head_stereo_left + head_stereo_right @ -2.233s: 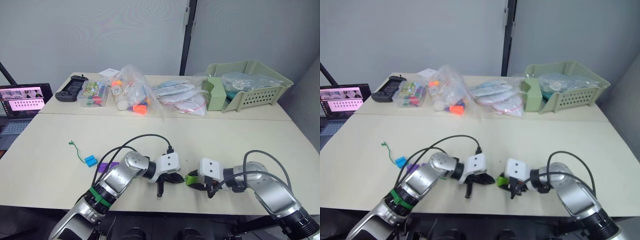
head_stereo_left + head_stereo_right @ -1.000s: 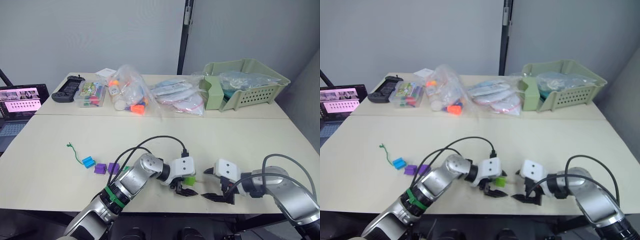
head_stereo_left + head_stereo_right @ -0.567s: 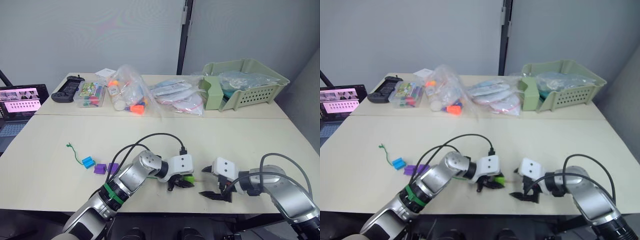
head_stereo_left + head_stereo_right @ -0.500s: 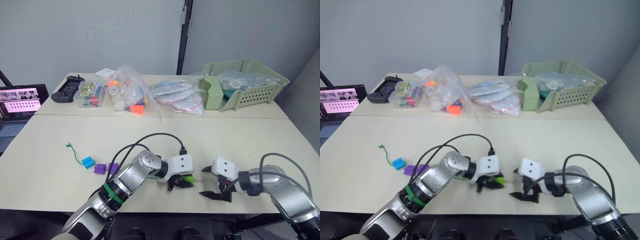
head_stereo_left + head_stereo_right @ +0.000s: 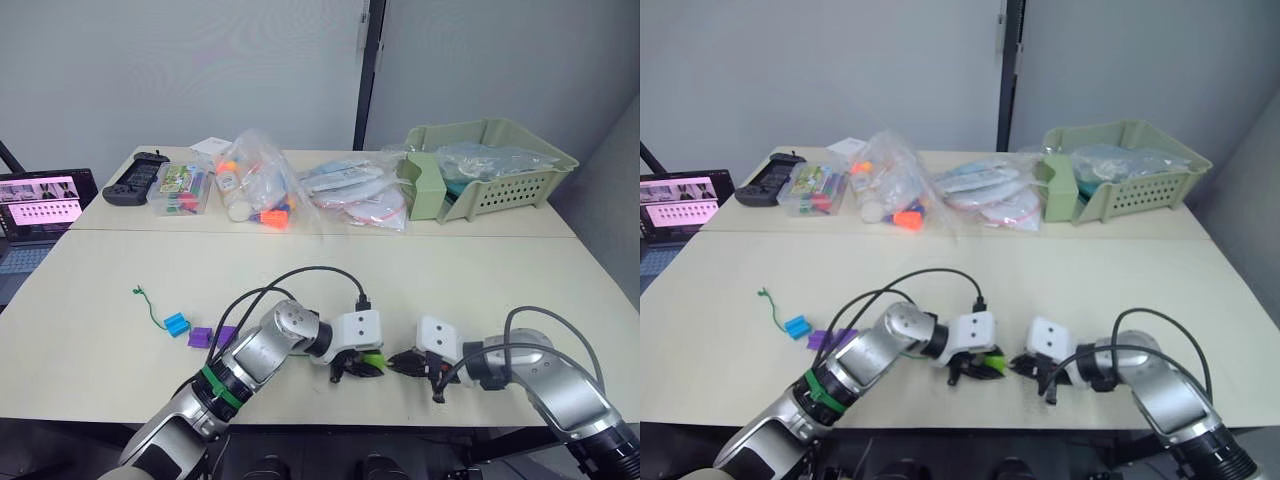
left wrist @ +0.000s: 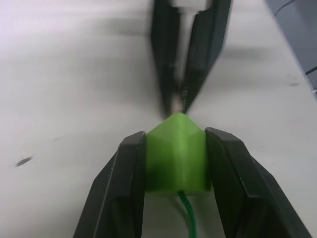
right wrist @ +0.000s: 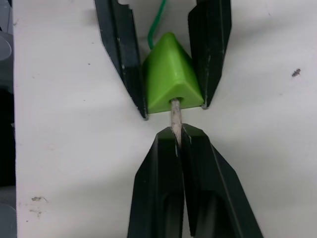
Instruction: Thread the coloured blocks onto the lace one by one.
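Note:
My left gripper (image 5: 362, 366) is shut on a light green block (image 6: 176, 158), held just above the table near its front edge. A green lace (image 6: 187, 218) runs through that block, and its stiff pale tip (image 7: 175, 116) sticks out on the far side. My right gripper (image 7: 181, 136) faces the left one and is shut on that tip, right against the block (image 5: 374, 357). Further left on the table lie a bright blue block (image 5: 177, 323) and two purple blocks (image 5: 201, 337) along the lace (image 5: 155, 310), whose knotted end (image 5: 140, 292) is at the far left.
Along the back of the table stand a green basket (image 5: 490, 165), several clear bags of toys (image 5: 260, 185), a clear box (image 5: 185, 187) and a black controller (image 5: 140, 178). A laptop (image 5: 40, 200) sits at the far left.
The right gripper has moved left up to the light green block and shut on the lace tip sticking out of it. The left gripper still holds the block.

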Controlling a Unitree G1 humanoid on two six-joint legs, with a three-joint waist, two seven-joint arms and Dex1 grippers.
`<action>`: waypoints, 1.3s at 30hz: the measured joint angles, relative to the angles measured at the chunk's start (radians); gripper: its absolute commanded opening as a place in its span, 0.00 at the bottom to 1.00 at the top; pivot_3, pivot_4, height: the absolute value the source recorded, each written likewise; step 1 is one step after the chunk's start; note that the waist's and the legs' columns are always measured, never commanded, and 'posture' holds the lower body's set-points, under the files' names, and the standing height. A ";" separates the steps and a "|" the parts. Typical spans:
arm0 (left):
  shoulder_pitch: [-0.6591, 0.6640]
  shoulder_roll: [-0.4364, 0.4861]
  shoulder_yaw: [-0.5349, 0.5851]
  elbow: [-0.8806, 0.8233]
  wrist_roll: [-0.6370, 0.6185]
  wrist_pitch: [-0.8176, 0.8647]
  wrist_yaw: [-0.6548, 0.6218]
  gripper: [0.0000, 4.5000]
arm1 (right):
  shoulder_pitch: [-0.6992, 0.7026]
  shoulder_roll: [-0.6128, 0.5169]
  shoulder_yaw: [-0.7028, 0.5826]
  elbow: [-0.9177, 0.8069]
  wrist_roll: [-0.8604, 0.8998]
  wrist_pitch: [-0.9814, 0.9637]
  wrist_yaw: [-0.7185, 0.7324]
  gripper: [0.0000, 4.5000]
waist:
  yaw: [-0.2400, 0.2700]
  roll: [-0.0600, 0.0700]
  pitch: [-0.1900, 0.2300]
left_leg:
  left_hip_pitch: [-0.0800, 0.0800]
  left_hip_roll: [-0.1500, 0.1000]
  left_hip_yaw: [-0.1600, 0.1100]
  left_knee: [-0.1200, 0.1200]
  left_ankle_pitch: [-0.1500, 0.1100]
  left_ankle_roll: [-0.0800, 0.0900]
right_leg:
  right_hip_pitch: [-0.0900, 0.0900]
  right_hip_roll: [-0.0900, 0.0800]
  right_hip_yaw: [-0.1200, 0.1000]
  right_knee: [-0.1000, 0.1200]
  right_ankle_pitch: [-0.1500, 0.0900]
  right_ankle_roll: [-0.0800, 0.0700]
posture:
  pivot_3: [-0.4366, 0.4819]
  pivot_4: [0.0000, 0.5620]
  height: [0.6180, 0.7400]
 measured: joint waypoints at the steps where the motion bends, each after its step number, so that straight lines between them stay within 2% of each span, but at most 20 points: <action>1: 0.001 0.011 0.002 -0.001 -0.002 -0.002 -0.005 0.29 | -0.001 0.000 0.000 0.001 0.000 -0.001 0.001 0.00 | 0.000 0.000 0.000 | 0.000 0.000 0.000 0.000 0.000 0.000 | 0.000 0.000 0.000 0.000 0.000 0.000 | 0.48 0.27 1.00; 12: 0.036 0.268 0.080 -0.050 -0.023 -0.107 -0.117 0.29 | -0.043 -0.003 0.009 0.013 -0.010 0.022 0.001 0.00 | -0.014 0.000 0.000 | 0.002 0.002 -0.001 -0.002 0.000 0.000 | -0.001 0.001 0.001 0.001 0.000 -0.001 | 0.48 0.27 1.00; 17: 0.067 0.435 0.148 -0.036 -0.032 -0.199 -0.193 0.29 | -0.068 -0.004 0.021 -0.030 -0.012 0.065 -0.005 0.00 | -0.030 0.000 0.000 | 0.004 0.004 -0.003 -0.005 0.000 0.000 | -0.002 0.002 0.001 0.002 0.000 -0.004 | 0.48 0.27 1.00; 24: 0.128 0.559 0.214 0.020 -0.033 -0.353 -0.245 0.29 | -0.075 -0.007 0.034 -0.048 -0.016 0.084 -0.011 0.00 | -0.029 0.001 -0.001 | 0.006 0.008 0.000 -0.006 0.000 0.000 | -0.001 0.003 0.001 0.002 -0.001 -0.004 | 0.48 0.27 1.00; 34: 0.150 0.582 0.260 0.061 -0.033 -0.391 -0.269 0.29 | -0.076 -0.010 0.034 -0.063 -0.016 0.091 -0.011 0.00 | -0.028 0.003 -0.001 | 0.006 0.012 0.005 -0.006 0.000 0.000 | -0.001 0.006 0.001 0.003 -0.003 -0.002 | 0.48 0.27 1.00; 35: 0.152 0.581 0.264 0.064 -0.033 -0.391 -0.271 0.47 | -0.077 -0.010 0.035 -0.065 -0.016 0.091 -0.012 0.00 | -0.028 0.003 -0.001 | 0.006 0.012 0.005 -0.006 0.000 0.000 | -0.001 0.006 0.001 0.003 -0.003 -0.002 | 0.48 0.27 1.00; 39: 0.152 0.580 0.280 0.080 -0.033 -0.390 -0.270 0.75 | -0.078 -0.009 0.038 -0.075 -0.016 0.095 -0.012 0.00 | -0.028 0.003 -0.001 | 0.006 0.012 0.005 -0.006 0.000 0.000 | -0.001 0.006 0.001 0.003 -0.003 -0.002 | 0.48 0.27 1.00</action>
